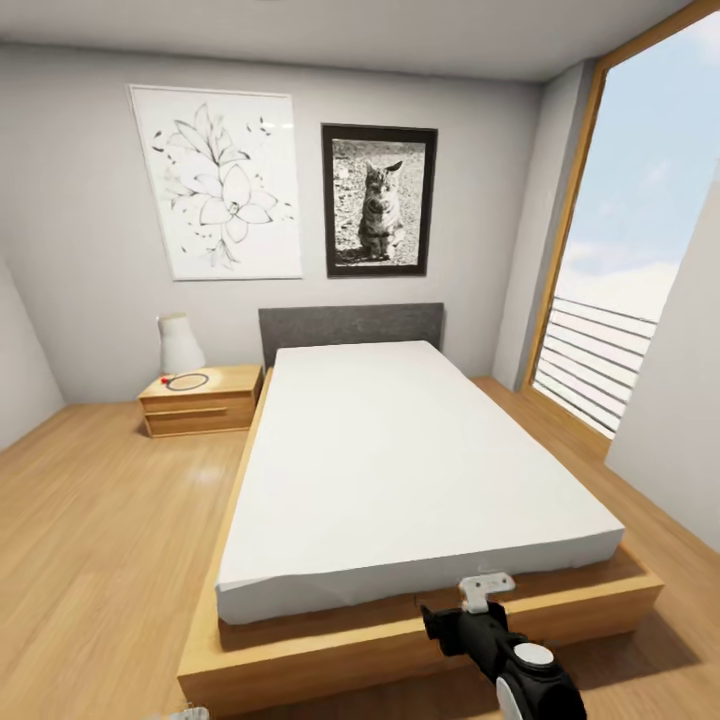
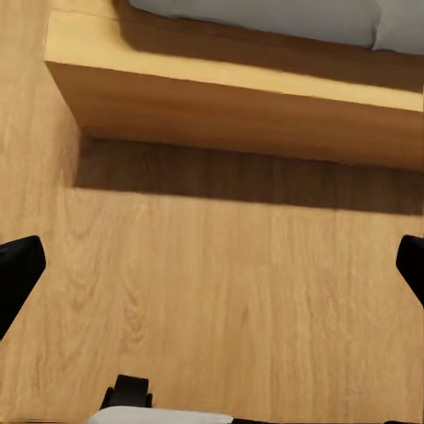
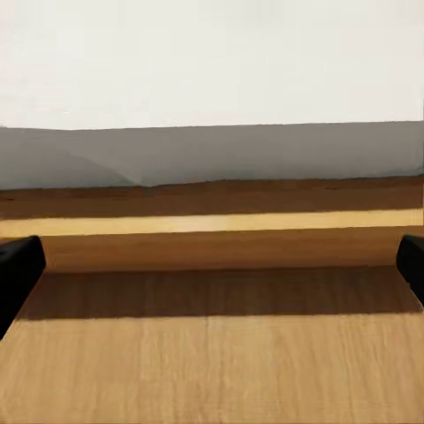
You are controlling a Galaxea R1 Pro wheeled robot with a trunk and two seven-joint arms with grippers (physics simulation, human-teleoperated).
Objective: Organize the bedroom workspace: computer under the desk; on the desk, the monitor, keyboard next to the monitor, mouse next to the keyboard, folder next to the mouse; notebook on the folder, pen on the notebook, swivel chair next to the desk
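Both grippers, the right gripper (image 3: 212, 261) and left gripper (image 2: 212, 265), hang wide open and empty at the bed (image 1: 400, 450), so with no desk visible, turning to find it seems next.

No text, label, brand, number or sign can be read in any of the views. The two framed pictures on the bedroom wall carry images only: the flower drawing (image 1: 215, 197) is a line sketch without lettering, and the cat photograph (image 1: 379, 200) shows no caption.
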